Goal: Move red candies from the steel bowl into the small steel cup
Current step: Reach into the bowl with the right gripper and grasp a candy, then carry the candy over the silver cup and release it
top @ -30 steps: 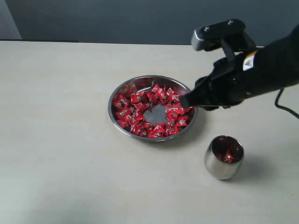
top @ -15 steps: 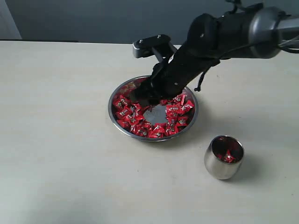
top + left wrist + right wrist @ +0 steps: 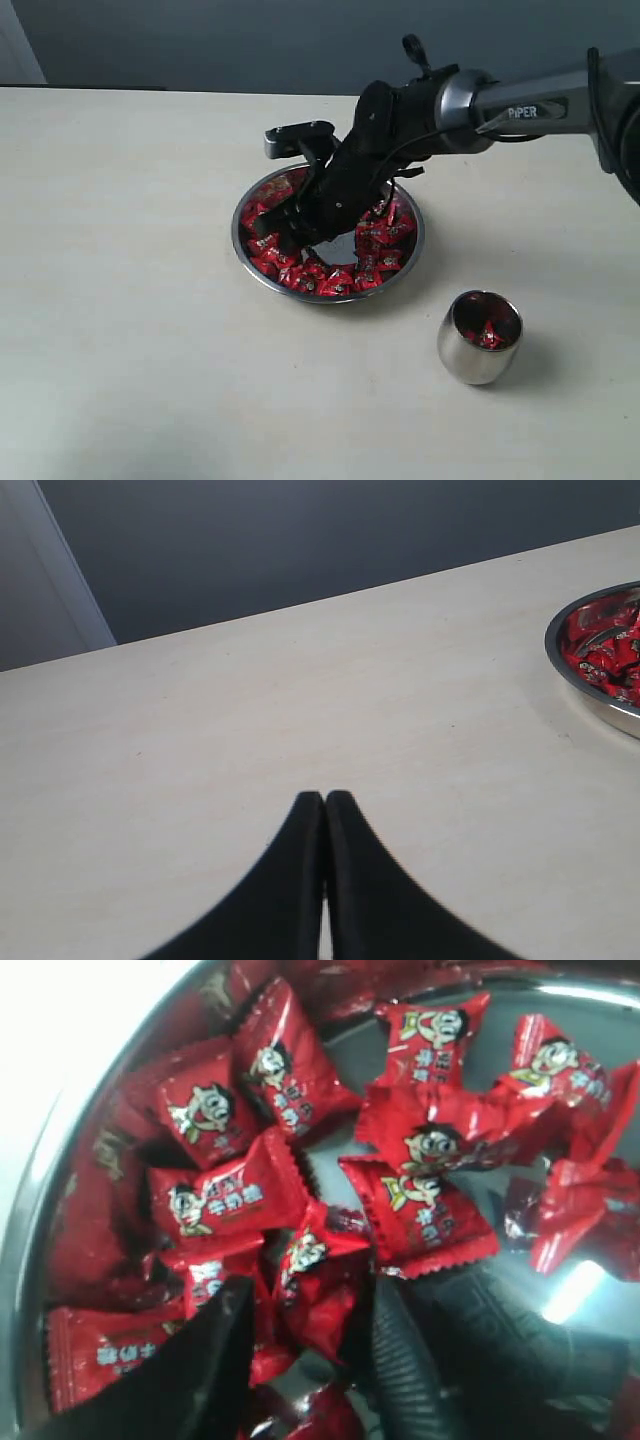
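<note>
Black and pressed flat together, the tips of the left gripper (image 3: 325,800) are showing no gap and are holding nothing. They are pointing over bare pale bench (image 3: 200,710) toward its far edge, with the steel bowl (image 3: 578,676) lying off to one side of them, well apart. In the exterior view, that bowl (image 3: 238,245) is sitting about midway along the bench, a little nearer the far edge than the near one. The red candies (image 3: 378,238) are lying in a ring around its flat bottom, leaving a bare shiny patch in the centre. The right arm (image 3: 500,100) is reaching in from the right edge and across the bowl, and the right gripper (image 3: 290,232) is dipping into the candies on the bowl's left side. Close up, its jaws are standing apart, the right gripper (image 3: 312,1295) straddling one wrapped candy and not yet closed on it, with others crowding both ribbed fingers (image 3: 400,1360). Farther right, toward the near right corner, the small steel cup (image 3: 476,362) is standing upright, apart from the bowl, with a few red candies (image 3: 487,335) lying inside it.
</note>
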Tool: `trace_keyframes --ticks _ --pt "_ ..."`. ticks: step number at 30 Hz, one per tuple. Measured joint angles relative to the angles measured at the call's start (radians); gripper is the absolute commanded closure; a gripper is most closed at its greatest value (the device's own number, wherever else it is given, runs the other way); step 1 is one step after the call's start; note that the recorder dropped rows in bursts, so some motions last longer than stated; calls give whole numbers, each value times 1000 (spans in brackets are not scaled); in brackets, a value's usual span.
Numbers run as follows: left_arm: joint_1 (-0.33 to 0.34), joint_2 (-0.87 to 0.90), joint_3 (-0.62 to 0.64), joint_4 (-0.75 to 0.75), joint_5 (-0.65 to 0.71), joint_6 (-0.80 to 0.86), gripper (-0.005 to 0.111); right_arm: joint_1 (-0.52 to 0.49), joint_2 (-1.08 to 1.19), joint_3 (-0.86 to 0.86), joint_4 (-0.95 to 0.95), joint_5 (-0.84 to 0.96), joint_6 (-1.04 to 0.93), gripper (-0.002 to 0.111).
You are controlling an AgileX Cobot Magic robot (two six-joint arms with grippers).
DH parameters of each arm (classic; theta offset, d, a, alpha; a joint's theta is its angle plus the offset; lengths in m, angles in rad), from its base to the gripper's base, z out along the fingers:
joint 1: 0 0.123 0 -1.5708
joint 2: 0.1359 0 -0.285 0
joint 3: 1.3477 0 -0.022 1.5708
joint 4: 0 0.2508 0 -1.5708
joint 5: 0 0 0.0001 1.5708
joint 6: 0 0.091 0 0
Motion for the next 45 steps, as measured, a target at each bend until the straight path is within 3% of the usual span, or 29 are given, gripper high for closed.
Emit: trace_keyframes --ticks 2,12,23,36,45 --pt "0 0 0 0 0 0 106 0 0 -2 2 0 0 109" --pt "0 0 0 0 0 0 106 0 -57 -4 -2 10 0 109" --pt "0 0 0 0 0 0 106 0 -358 36 -241 180 104 109" --pt "0 0 0 0 0 0 106 0 -981 576 -435 170 378 109" --pt "0 0 0 0 0 0 106 0 -1081 783 -447 113 429 109"
